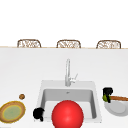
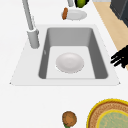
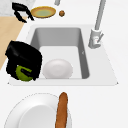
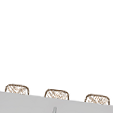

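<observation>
- Right hand (image 3: 23,60) curled around a green fruit (image 3: 23,74), just beside the sink (image 3: 82,82) rim.
- White plate (image 3: 32,110) with baguette (image 3: 61,110) near the sink.
- Left hand (image 1: 38,113) relaxed, fingers loose, at the sink's other side.
- White bowl (image 2: 69,62) in the sink in side views; red ball (image 1: 67,114) covers it from the front.

White bowl (image 2: 69,62) sits inside the sink (image 2: 100,56).

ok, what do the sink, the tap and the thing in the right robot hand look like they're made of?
Sink: matte grey, evenly shaded, so it could be steel or composite. Tap: pale grey, metal-like, with a faint sheen along the spout. The right robot hand is curled round a round green thing, smooth and slightly glossy, probably a fruit; the look leaves that open.
</observation>
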`<state>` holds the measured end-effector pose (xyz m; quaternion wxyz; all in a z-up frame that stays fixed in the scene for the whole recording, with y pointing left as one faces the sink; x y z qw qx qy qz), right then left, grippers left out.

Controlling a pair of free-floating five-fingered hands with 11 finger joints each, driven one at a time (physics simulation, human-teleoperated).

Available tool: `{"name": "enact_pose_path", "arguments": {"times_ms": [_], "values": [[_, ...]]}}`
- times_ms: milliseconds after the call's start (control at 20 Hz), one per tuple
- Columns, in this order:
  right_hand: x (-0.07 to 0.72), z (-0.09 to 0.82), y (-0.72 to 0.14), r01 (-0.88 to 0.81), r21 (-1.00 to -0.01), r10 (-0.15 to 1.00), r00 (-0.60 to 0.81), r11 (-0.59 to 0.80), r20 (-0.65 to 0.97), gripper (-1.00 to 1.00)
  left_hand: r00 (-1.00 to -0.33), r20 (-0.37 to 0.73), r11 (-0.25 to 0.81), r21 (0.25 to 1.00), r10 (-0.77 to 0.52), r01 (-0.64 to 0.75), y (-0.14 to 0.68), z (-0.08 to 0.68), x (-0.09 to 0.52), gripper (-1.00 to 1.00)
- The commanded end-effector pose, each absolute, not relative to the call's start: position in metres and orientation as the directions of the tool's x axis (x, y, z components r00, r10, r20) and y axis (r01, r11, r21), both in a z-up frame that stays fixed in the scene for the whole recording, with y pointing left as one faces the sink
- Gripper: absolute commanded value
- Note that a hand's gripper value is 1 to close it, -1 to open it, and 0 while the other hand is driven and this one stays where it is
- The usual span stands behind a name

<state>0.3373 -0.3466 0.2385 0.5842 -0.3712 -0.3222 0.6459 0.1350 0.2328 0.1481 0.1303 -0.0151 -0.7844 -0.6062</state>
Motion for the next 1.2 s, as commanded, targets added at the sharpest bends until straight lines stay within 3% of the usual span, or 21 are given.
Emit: {"name": "enact_pose_path", "arguments": {"times_ms": [0, 700, 1150], "values": [[0.335, 0.249, -0.318, -0.517, -0.852, 0.996, -0.03, -0.089, -0.086, 1.0, -0.966, 0.223, 0.265, 0.947, -0.134, 0.182, 0.233, 0.148, 0.135, 0.0], [0.344, 0.224, -0.204, -0.505, -0.859, 0.997, -0.041, -0.082, -0.071, 1.0, -0.966, 0.223, 0.265, 0.947, -0.134, 0.182, 0.233, 0.148, 0.135, 0.0], [0.338, 0.163, -0.162, -0.448, -0.891, 0.988, -0.153, -0.077, -0.009, 1.0, -0.966, 0.223, 0.265, 0.947, -0.134, 0.182, 0.233, 0.148, 0.135, 0.0]]}}
